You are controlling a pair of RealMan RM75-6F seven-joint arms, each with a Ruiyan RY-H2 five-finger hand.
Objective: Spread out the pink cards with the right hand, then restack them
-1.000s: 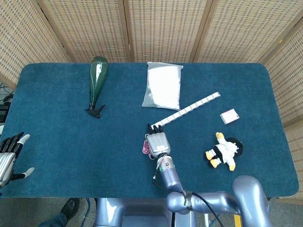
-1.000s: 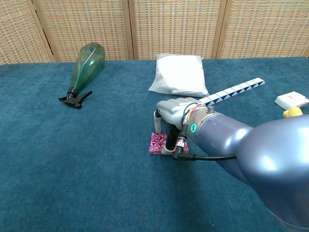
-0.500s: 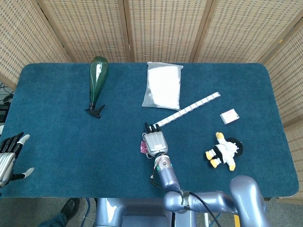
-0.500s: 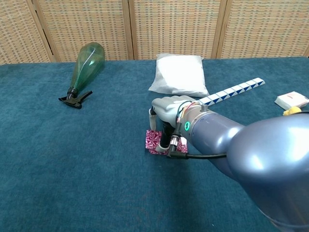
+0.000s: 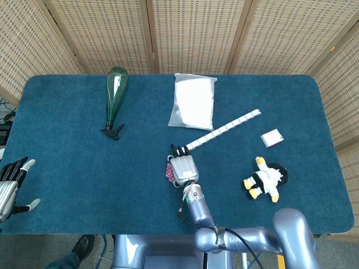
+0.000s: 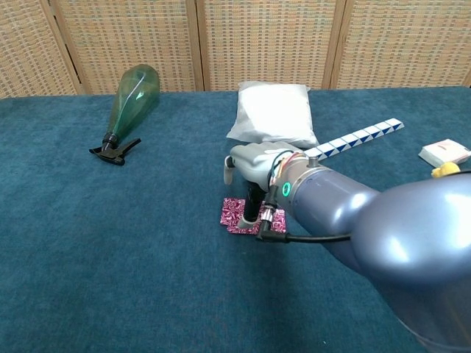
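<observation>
Since a second ago the right hand [image 6: 254, 165] has slid toward 9 o'clock, fingers pressing the pink cards [image 6: 237, 215], mostly hidden beneath. Left hand [image 5: 10, 185], half cropped, lies open.

The right hand [image 6: 254, 163] rested on the cards [image 6: 237, 215] near the table [image 5: 67, 168] middle. Behind the cards lay the bag [image 5: 193, 101], left-behind the bottle [image 5: 115, 96], right the toy [image 5: 265, 179], and far left the left hand [image 5: 10, 188].
</observation>
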